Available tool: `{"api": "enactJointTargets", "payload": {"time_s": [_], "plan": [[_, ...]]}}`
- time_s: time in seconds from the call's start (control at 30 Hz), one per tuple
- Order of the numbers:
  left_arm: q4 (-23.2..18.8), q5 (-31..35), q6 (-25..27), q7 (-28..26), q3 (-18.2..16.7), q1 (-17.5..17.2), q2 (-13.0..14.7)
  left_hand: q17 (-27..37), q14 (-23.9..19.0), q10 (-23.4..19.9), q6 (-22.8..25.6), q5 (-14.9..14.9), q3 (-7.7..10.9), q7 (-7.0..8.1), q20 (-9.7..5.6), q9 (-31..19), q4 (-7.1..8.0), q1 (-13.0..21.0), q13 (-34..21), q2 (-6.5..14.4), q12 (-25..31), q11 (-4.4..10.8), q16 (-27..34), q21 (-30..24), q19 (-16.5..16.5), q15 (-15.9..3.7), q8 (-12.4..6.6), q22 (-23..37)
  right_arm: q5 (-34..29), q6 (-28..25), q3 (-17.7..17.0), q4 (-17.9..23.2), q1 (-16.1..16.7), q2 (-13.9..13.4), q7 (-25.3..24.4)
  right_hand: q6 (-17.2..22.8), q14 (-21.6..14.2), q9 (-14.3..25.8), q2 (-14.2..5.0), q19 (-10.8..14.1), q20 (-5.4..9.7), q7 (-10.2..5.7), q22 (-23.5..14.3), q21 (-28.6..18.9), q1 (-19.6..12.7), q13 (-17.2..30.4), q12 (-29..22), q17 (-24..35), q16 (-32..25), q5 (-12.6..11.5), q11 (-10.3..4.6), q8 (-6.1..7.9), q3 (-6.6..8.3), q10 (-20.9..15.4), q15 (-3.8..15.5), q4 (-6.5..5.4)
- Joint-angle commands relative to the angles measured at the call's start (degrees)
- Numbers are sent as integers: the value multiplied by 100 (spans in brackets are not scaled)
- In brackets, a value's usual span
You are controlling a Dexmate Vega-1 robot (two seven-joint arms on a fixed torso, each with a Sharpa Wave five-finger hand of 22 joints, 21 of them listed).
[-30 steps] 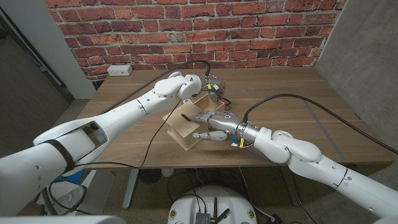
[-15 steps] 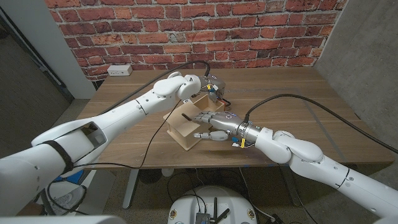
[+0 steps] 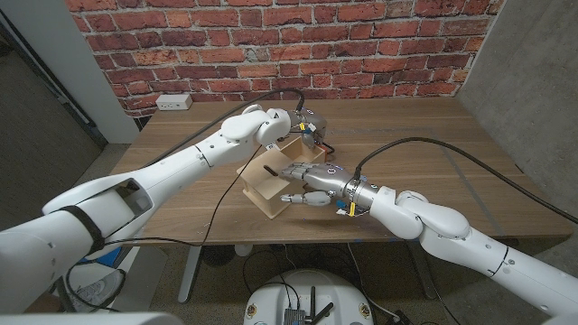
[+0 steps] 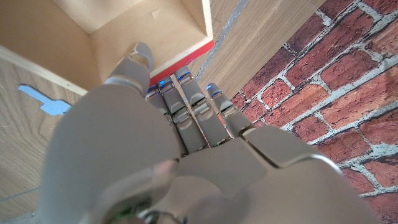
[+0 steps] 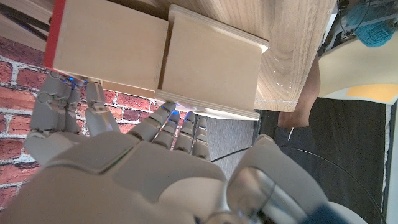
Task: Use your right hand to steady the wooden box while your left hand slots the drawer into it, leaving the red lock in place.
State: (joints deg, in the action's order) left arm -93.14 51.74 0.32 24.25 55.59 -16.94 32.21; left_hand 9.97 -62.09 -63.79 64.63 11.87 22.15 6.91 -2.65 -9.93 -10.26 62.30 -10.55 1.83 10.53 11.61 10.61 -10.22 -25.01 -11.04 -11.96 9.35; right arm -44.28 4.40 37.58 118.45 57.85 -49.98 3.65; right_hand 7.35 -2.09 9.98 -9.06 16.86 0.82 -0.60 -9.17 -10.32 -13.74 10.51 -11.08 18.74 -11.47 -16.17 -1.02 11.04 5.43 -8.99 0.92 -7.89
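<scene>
Box [image 3: 268, 185] sits mid-table, my right hand [image 3: 312, 183] pressing its 3 o'clock side, holding nothing. Left hand [image 3: 302, 126] grips the drawer [image 5: 104, 53] between thumb and fingers; skewed pressure risks jamming or dislodging the red lock [image 4: 181, 57].

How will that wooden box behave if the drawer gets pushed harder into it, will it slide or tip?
The wooden box looks like thin pale plywood, so probably stiff and light; on the smooth table it would likely slide without bracing. The right hand touches its side, which should check that. It sits broad and low, so tipping seems unlikely.
</scene>
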Motion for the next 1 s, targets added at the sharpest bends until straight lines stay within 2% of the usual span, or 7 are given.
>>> {"api": "enactJointTargets", "payload": {"time_s": [0.03,0.37,1.0], "plan": [[-137,41,48,-45,-85,-94,77,30,-69,-72,95,39,16,-62,-876,-92,37,219,-5,266,21,-8,41,-28,-32,-294,-35,16,-317,-116,75,182,-7,-9,201,46,-68,35,-53,62,14,-7,-36,-39,-33,34,-25,14,-42,-38,7,33,-4,-45,-4,-37],[-193,48,34,-45,-135,-135,109,30,-68,-72,105,39,13,-48,-876,-92,34,220,-5,261,21,-5,40,-28,-29,-295,-39,16,-437,-158,115,264,-50,19,420,46,-68,35,-53,62,14,-7,-36,-39,-33,34,-25,14,-42,-38,7,33,-4,-45,-4,-37],[-141,-5,-104,-97,-170,-146,127,30,-68,-76,100,40,11,-52,-876,-93,34,224,-5,263,21,-7,40,-28,-25,-295,-38,16,-969,-237,185,411,-47,51,525,46,-68,35,-53,62,14,-7,-36,-39,-33,34,-25,14,-42,-38,7,33,-4,-45,-4,-37]]}}
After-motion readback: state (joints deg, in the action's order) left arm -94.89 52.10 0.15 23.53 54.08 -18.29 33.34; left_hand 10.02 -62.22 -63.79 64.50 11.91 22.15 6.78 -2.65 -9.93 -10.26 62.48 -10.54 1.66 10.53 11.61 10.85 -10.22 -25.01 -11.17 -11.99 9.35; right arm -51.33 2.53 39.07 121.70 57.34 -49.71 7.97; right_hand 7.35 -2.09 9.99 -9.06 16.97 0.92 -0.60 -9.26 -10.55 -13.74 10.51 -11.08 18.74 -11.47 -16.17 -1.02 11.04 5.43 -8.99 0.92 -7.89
